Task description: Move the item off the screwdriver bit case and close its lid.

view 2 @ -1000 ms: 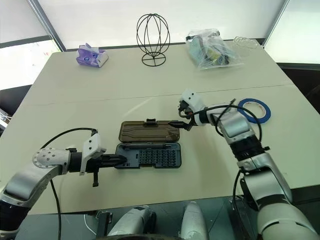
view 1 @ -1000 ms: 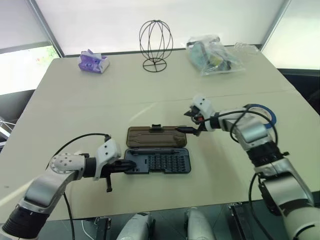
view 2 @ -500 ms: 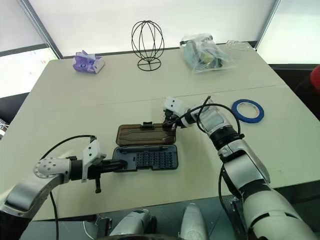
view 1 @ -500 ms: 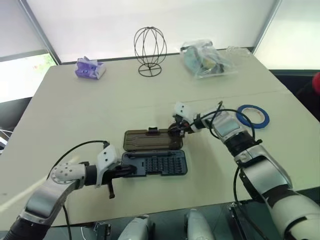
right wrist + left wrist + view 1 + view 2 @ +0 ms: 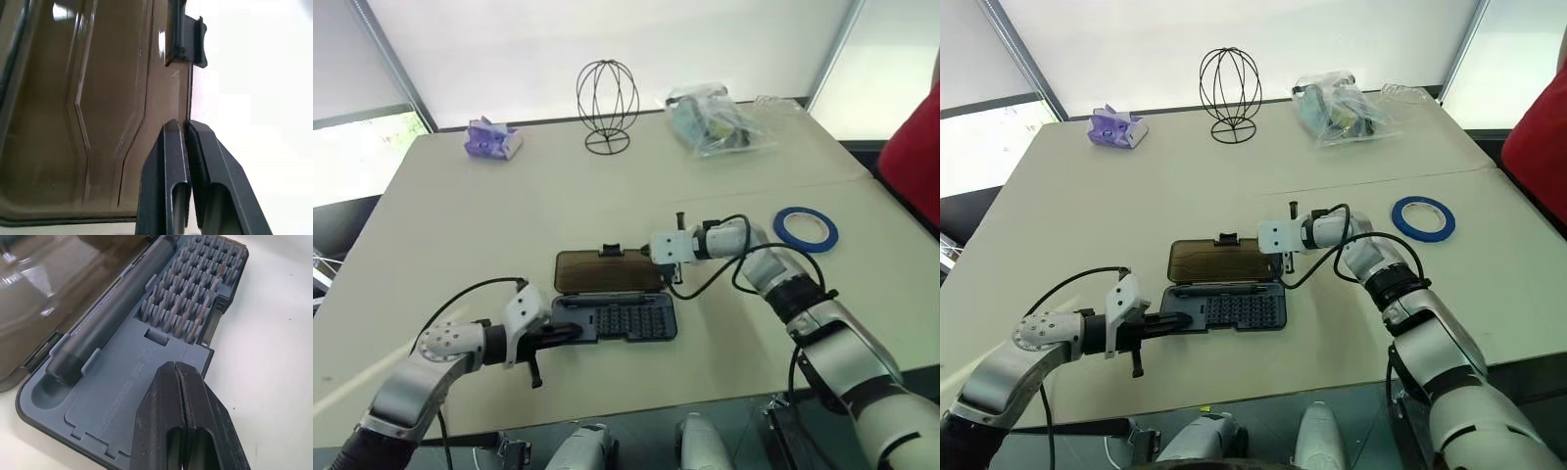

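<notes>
Left wrist view: left gripper (image 5: 182,382), black fingers pressed together, holding nothing, tips over the bare end of the grey-blue tray beside the dark driver handle (image 5: 115,308) and the rows of bits (image 5: 195,293). Screwdriver bit case (image 5: 615,318), lying open flat on the table (image 5: 460,225) near the front edge, roughly midway along it; tray half nearer, lid (image 5: 607,271) folded back flat on the far side, black latch (image 5: 611,252) on its far rim. Right gripper (image 5: 185,142), fingers pressed together, tips at the lid's far right edge by the rim; nothing visibly caught between them. Blue tape ring (image 5: 806,228), off the case, flat on the table toward the right edge, well apart from the lid. Black wire globe stand (image 5: 608,107), far edge, centre. Clear plastic bag (image 5: 715,119), far right corner. Small purple packet (image 5: 492,139), far left corner. Person's red sleeve (image 5: 911,147), beyond the right edge.
</notes>
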